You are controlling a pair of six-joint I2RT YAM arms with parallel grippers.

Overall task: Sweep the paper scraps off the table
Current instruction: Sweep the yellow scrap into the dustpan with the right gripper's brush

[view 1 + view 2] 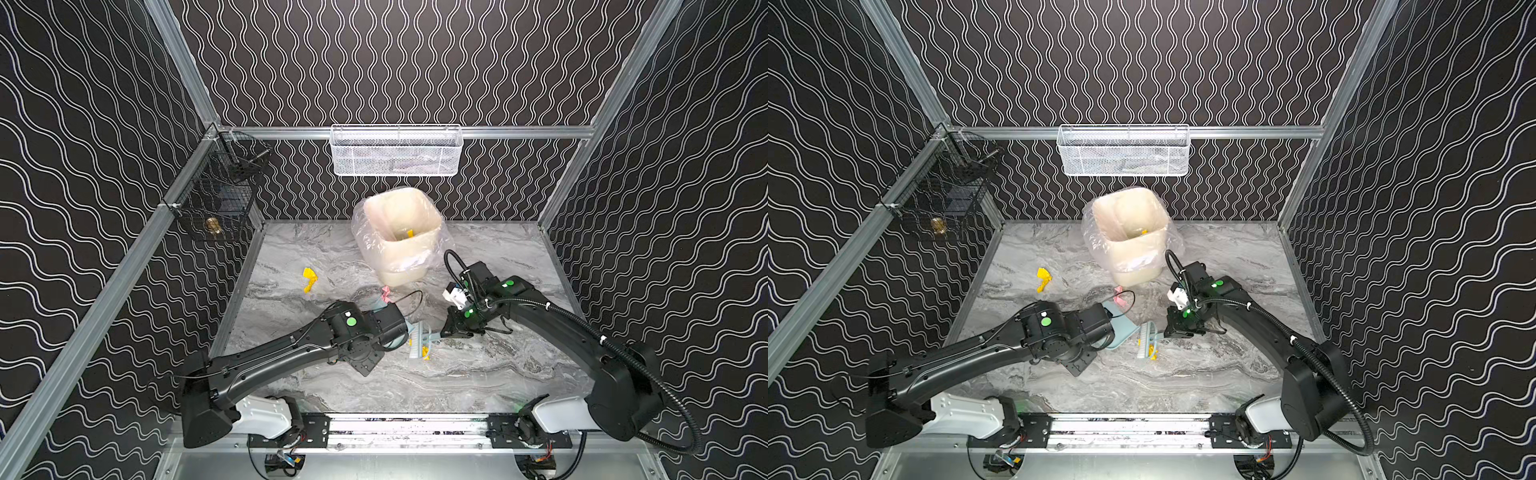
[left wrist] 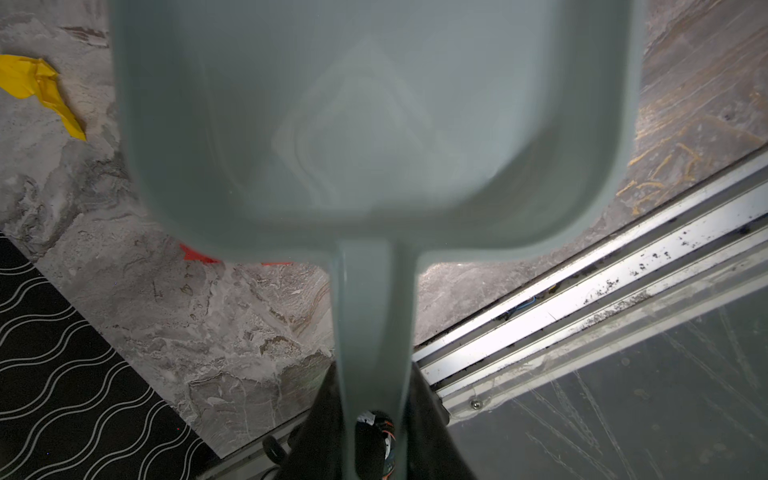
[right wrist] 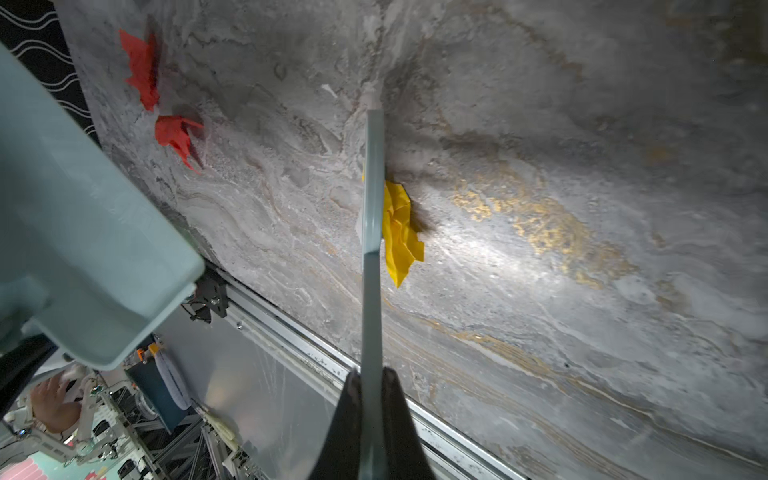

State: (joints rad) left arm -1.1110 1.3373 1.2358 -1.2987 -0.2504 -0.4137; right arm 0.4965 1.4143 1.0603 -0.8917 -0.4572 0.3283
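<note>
The table (image 1: pixel 478 374) holds two yellow scraps (image 1: pixel 309 280), two red scraps (image 3: pixel 141 68), one pink scrap (image 1: pixel 385 294).

No text, label, brand, number or sign can be read in any of the views.
</note>
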